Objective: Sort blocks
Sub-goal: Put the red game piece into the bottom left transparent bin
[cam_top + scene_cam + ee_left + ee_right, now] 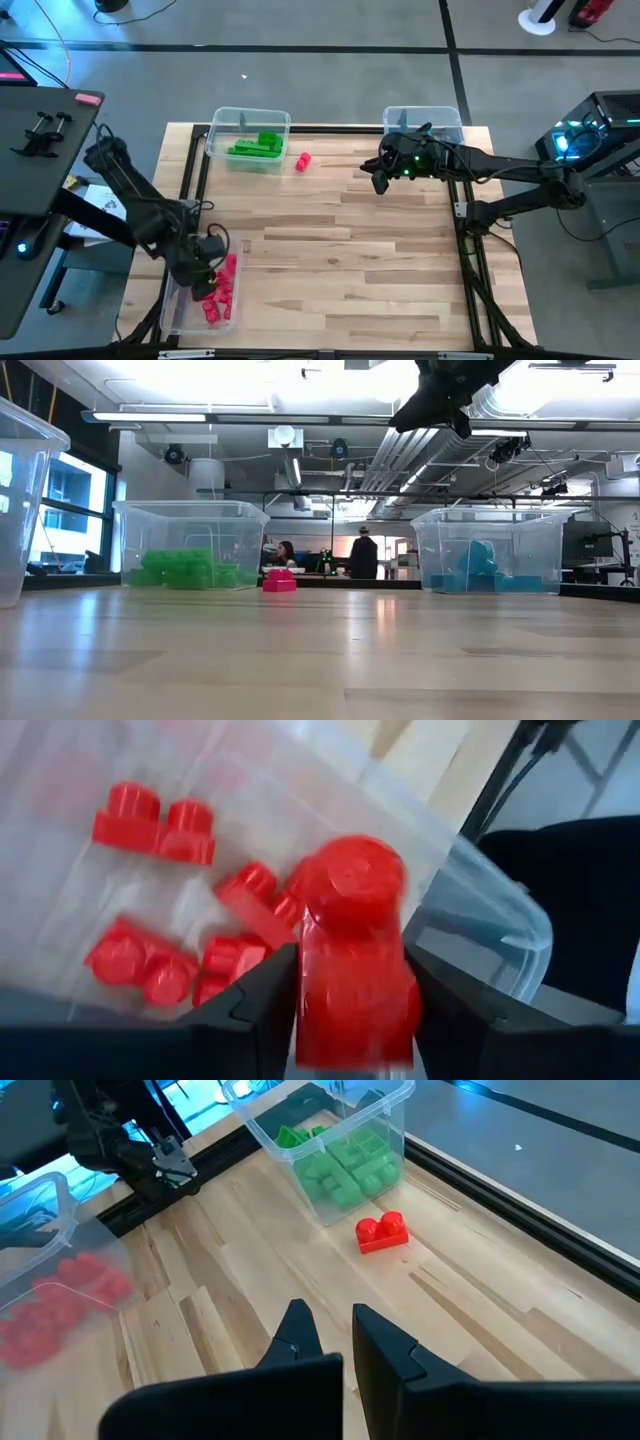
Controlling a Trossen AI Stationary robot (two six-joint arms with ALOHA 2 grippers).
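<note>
The left end effector [345, 1010] held a red block [355, 955] between its fingers above the bin [480, 910]; light, rigid and slick, it seemed best pinched across flat sides.

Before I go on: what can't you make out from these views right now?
- Whether the red block between the left gripper jaws is gripped or released: blurred in the left wrist view, hidden by the arm from above.
- Contents of the blue-block bin: a blur in the low view, covered by the right gripper from above.
- Red bin's block count: too small.
</note>
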